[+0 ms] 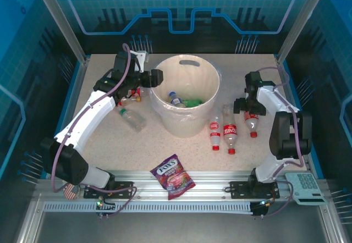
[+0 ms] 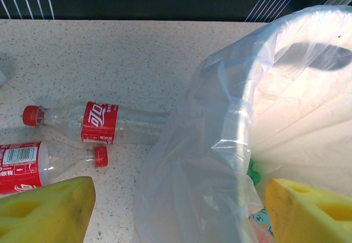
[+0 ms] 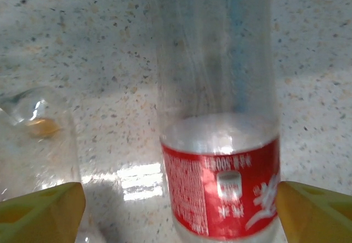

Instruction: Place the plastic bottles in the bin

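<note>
The bin (image 1: 212,83) stands mid-table with a clear liner; a blue-capped clear bottle (image 1: 176,99) and a green one (image 1: 193,102) lie inside. My left gripper (image 1: 158,78) is at the bin's left rim, open, its yellow pads astride the liner (image 2: 187,188) and rim (image 2: 242,127). Two red-label bottles (image 2: 99,123) (image 2: 22,166) lie left of the bin. My right gripper (image 3: 179,215) is open, low over a red-label bottle (image 3: 220,188) that lies between its pads; the right pad (image 3: 316,213) is close to the label, the left pad (image 3: 41,213) stands apart.
Right of the bin lie three red-label bottles (image 1: 214,134) (image 1: 230,133) (image 1: 252,123), the last under my right gripper. A plain clear bottle (image 1: 132,118) lies left front of the bin. A FOX'S candy bag (image 1: 172,176) sits at the near edge.
</note>
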{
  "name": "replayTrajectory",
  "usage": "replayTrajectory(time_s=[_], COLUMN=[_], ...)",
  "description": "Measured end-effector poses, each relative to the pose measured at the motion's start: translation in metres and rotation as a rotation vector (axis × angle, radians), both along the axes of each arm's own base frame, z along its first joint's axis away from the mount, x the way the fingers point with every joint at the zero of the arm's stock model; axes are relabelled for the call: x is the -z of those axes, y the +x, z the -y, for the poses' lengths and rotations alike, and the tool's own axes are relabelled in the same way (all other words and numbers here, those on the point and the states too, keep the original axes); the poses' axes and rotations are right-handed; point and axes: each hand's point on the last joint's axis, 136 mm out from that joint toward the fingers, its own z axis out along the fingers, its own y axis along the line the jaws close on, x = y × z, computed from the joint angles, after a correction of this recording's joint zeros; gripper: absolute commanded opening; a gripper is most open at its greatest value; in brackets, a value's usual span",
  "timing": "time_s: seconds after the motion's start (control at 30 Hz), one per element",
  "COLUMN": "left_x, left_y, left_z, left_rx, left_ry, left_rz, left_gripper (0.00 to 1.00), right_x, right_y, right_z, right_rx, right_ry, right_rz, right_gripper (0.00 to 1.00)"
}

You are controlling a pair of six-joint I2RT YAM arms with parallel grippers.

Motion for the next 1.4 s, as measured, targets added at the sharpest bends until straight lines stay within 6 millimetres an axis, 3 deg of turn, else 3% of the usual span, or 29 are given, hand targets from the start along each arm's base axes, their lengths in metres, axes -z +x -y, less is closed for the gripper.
replayTrajectory(time_s=[0.37, 0.6, 0.7, 0.8, 1.13, 1.17, 1.27, 1.4], left_x=[0.0, 0.0, 0.0, 0.0, 0.0, 0.0, 0.0, -0.001], left_y=[0.0, 0.0, 0.0, 0.0, 0.0, 0.0, 0.0, 0.0], left_z=[0.0, 0.0, 0.0, 0.0, -0.001, -0.001, -0.001, -0.001], left_rx=[0.0, -0.002, -0.002, -0.002, -0.004, -0.004, -0.005, -0.005], left_ry=[0.0, 0.002, 0.002, 0.002, 0.004, 0.004, 0.004, 0.004], left_rz=[0.0, 0.001, 0.001, 0.001, 0.002, 0.002, 0.003, 0.003], left_gripper=[0.81, 0.81, 0.81, 0.81, 0.81, 0.81, 0.81, 0.81], right_x=[0.025, 0.044, 0.045, 0.047, 0.046, 0.044, 0.03, -0.031], right_y=[0.013, 0.012, 0.014, 0.017, 0.02, 0.02, 0.017, 0.018], right_z=[0.004, 0.003, 0.001, -0.001, -0.001, -0.002, -0.001, 0.004], right_rx=[0.009, -0.005, -0.017, -0.026, -0.017, -0.015, 0.015, 0.038], right_ry=[-0.001, 0.026, 0.038, 0.044, 0.064, 0.084, 0.177, 0.266], right_rz=[-0.01, -0.011, -0.005, 0.006, 0.028, 0.032, 0.08, 0.262], right_gripper=[0.91, 0.84, 0.77, 0.57, 0.55, 0.54, 0.38, 0.19])
